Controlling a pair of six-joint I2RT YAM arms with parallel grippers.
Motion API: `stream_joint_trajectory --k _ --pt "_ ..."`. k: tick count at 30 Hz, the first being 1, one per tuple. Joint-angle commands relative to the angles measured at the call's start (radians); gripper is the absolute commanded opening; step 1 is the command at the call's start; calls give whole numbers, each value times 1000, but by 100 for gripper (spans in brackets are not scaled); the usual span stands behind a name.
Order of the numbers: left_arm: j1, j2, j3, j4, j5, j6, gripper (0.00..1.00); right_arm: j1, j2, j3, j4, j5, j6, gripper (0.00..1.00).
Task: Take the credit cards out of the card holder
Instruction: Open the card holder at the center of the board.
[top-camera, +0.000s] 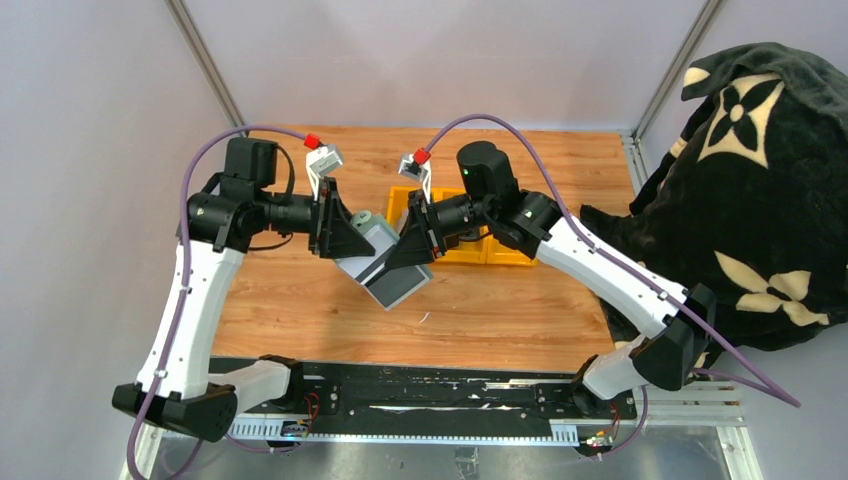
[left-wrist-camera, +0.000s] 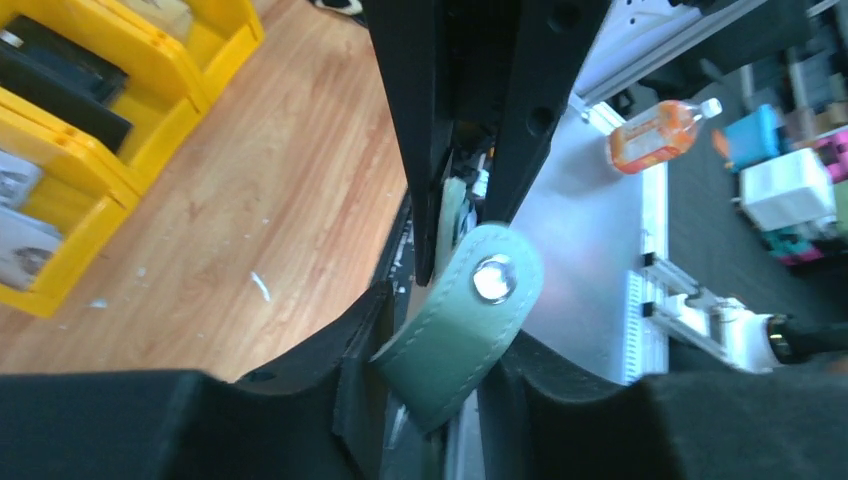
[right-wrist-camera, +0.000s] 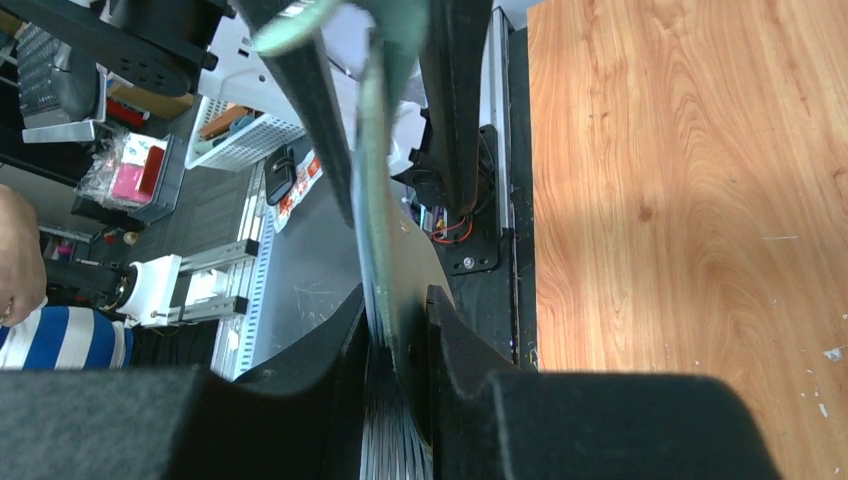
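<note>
The sage-green card holder (top-camera: 376, 234) hangs above the table's middle, between both grippers. My right gripper (top-camera: 410, 250) is shut on its body. In the right wrist view the holder (right-wrist-camera: 383, 230) runs edge-on between the pads (right-wrist-camera: 398, 335), and thin grey edges (right-wrist-camera: 388, 440) fan out there; I cannot tell credit cards from pockets. My left gripper (top-camera: 350, 245) meets it from the left. The green snap strap (left-wrist-camera: 470, 320) fills the gap of the left gripper (left-wrist-camera: 435, 400), whose jaws are still closing about it. A grey rectangular face (top-camera: 397, 285) slants down below both grippers.
The yellow three-compartment bin (top-camera: 505, 255) stands behind the right gripper. The left wrist view shows the bin (left-wrist-camera: 150, 130) with a black card (left-wrist-camera: 60, 85) and pale cards (left-wrist-camera: 20, 240) inside. A dark patterned blanket (top-camera: 760, 200) lies beyond the table's right edge.
</note>
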Motion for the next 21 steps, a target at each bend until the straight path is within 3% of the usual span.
stream_joint_trajectory --k 1,4,7,11,14,18,21 --pt "2 40 -28 1 75 -16 34 0 18 69 -47 -59 -50 0" --pt "2 38 -36 0 74 -14 17 0 33 86 -56 -72 -60 1" --pt "2 38 -44 3 81 -14 0 -4 50 102 -56 -83 -62 10" --pt "11 45 -44 1 92 -17 0 -40 64 119 -55 -78 -40 39" --pt "37 59 -24 0 68 -22 0 -106 37 110 -38 -26 24 52" --pt "96 101 38 -3 -4 -56 0 -186 -51 55 15 180 123 59" --pt "137 141 68 0 -31 -99 0 -189 -115 -18 116 245 193 61"
